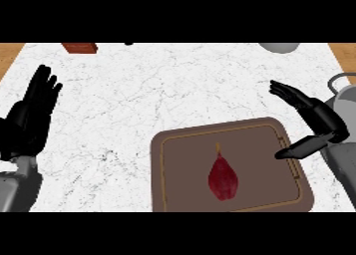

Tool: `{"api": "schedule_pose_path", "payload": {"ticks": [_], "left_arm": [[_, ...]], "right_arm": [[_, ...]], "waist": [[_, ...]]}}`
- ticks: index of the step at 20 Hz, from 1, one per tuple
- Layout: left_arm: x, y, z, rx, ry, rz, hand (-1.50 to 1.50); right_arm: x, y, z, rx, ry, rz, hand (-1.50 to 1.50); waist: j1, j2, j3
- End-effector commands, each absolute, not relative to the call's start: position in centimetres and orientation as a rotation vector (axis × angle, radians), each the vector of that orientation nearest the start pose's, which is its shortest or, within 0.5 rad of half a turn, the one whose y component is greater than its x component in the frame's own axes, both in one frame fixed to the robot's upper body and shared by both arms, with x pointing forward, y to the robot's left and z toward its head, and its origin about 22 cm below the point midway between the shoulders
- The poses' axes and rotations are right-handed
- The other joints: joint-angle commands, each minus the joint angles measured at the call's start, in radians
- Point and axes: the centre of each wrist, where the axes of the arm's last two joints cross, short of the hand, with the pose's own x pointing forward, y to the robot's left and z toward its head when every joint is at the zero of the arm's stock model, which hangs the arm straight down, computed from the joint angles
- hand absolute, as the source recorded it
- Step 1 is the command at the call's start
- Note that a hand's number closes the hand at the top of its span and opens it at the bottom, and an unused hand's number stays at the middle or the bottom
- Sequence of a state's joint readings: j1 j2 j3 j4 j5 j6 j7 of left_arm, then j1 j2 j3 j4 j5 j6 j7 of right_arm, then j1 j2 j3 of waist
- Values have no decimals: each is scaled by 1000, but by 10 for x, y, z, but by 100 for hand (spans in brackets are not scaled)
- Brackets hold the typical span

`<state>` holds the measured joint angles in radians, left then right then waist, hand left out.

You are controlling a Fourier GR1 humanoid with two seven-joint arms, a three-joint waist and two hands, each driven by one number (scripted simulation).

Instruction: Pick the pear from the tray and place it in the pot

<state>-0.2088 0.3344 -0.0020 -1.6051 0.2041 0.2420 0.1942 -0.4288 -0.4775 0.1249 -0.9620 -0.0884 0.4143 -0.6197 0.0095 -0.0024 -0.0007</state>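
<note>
**Pear** (223, 178): a dark red, drop-shaped fruit is lying flat near the middle of the tray's floor. Its narrow neck and thin yellowish stem are pointing to 12 o'clock, and its broader body is trailing toward 6 o'clock.

**Tray** (182, 164): a brown rounded rectangle, with a thin lighter line running just inside its rim, is sitting at the 6 o'clock side of the white marbled worktop (173, 89). It is turned slightly counterclockwise.

**Pot** (351, 107): a grey metal vessel is standing at 2 o'clock from the pear, beyond the tray's 3 o'clock edge. It is carrying a loop handle at its 11 o'clock, and the view's right edge is cutting part of it off.
</note>
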Motion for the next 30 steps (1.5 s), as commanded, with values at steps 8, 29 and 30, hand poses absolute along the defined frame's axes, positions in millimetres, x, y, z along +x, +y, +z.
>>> {"api": "schedule_pose_path", "payload": {"ticks": [8, 29, 30], "left_arm": [[284, 280, 84, 192, -1602, 80, 0], [278, 279, 76, 184, -1613, 62, 0], [284, 267, 71, 201, -1617, 65, 0]], "right_arm": [[342, -259, 79, 239, -1487, 1277, -150], [312, -220, 50, 87, -1319, 1321, -150], [305, -222, 44, 92, -1323, 1326, -150]], "waist": [[-18, -5, -1], [-5, 3, 1], [-8, 3, 1]]}}
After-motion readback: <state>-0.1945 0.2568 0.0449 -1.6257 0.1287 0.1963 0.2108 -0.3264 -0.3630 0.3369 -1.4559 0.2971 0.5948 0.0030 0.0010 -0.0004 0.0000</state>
